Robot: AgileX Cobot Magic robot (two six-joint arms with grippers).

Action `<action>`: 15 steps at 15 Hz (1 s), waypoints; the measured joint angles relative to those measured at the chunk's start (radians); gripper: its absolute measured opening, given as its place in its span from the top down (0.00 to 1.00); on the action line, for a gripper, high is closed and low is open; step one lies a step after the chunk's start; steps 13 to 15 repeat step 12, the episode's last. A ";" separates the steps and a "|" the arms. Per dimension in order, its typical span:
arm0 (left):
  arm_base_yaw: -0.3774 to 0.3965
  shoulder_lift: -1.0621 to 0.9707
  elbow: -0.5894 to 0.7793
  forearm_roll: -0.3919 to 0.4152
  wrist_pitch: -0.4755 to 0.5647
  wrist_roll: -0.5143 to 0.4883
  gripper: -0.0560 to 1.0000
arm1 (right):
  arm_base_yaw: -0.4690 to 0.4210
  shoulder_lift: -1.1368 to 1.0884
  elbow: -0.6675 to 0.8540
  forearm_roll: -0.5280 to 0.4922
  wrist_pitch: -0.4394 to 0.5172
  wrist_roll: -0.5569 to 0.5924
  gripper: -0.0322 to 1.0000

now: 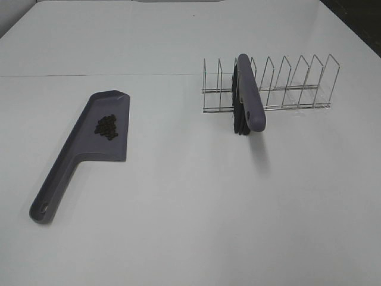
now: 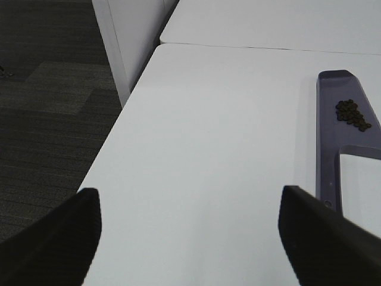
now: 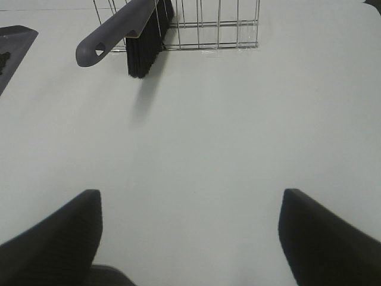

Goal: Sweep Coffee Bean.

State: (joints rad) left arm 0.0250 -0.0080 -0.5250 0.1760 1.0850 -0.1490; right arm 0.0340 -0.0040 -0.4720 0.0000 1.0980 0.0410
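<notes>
Both claws, left and right, hang released over bare bench. The beans sit heaped in the dustpan; the brush stands in the rack beyond. Sweeping looks finished, so any lift should keep the pan level.

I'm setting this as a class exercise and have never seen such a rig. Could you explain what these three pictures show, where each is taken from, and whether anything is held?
A two-armed robot is photographed three ways. One camera looks down from high up on a white table. There a grey dustpan holds a small pile of coffee beans, and a brush stands in a wire rack. The other two cameras ride on the wrists: dark shapes at each picture's edge are fingers. The left gripper and right gripper are both open and hold nothing.
</notes>
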 joint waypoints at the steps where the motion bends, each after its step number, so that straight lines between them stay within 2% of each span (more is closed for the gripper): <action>1: 0.000 0.000 0.000 0.000 0.000 0.000 0.24 | 0.000 0.000 0.000 0.000 0.000 0.000 0.23; 15: 0.000 0.000 0.000 0.000 0.000 0.000 0.24 | 0.000 0.000 0.000 0.000 0.000 0.000 0.23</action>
